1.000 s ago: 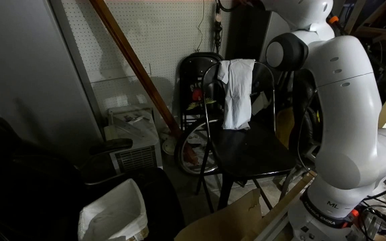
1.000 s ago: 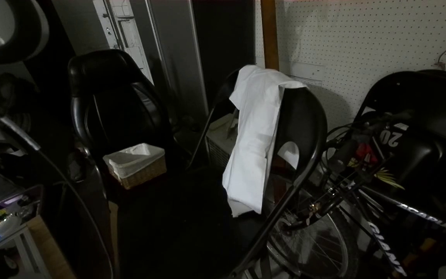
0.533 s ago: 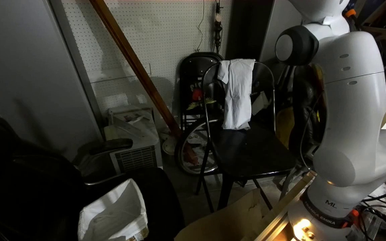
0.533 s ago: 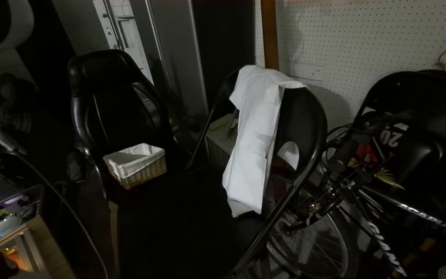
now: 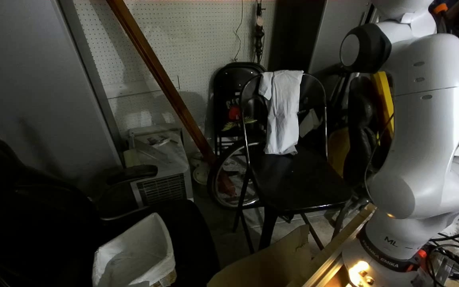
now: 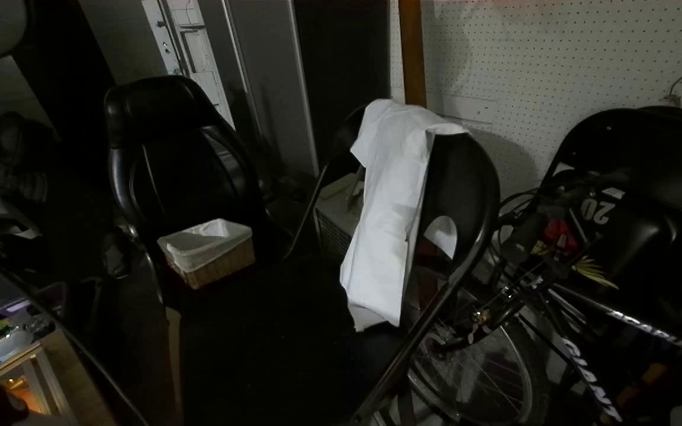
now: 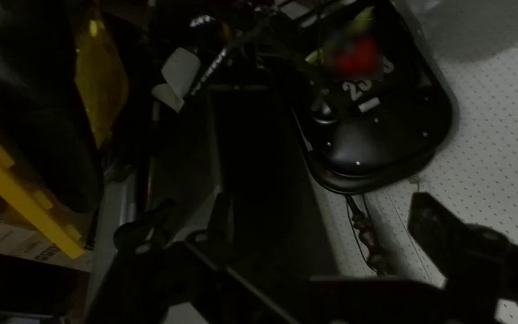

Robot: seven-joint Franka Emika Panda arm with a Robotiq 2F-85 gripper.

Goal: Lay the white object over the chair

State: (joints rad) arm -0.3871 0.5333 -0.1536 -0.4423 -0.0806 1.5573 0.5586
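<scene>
The white cloth (image 5: 284,113) hangs over the top of the black chair's back, with one long fold reaching down to the seat and a short flap beside it. It also shows in an exterior view (image 6: 385,219), draped over the rim. The black chair (image 5: 301,181) stands upright beside the arm; its back shows in an exterior view (image 6: 462,177). My gripper (image 7: 324,216) is open and empty in the wrist view, its fingers wide apart. It is outside both exterior views, and the wrist view shows neither the cloth nor this chair.
The white robot arm (image 5: 424,131) stands right of the chair. A lined wicker basket (image 6: 214,254) sits on a black office chair (image 6: 178,160). A bicycle (image 6: 495,349) and folded black chairs (image 7: 371,130) stand by the pegboard wall. A cardboard piece (image 5: 269,259) lies in front.
The arm has swung to the right in an exterior view, away from the chair. The cloth and chair have not moved. An orange glow has appeared at the arm's base.
</scene>
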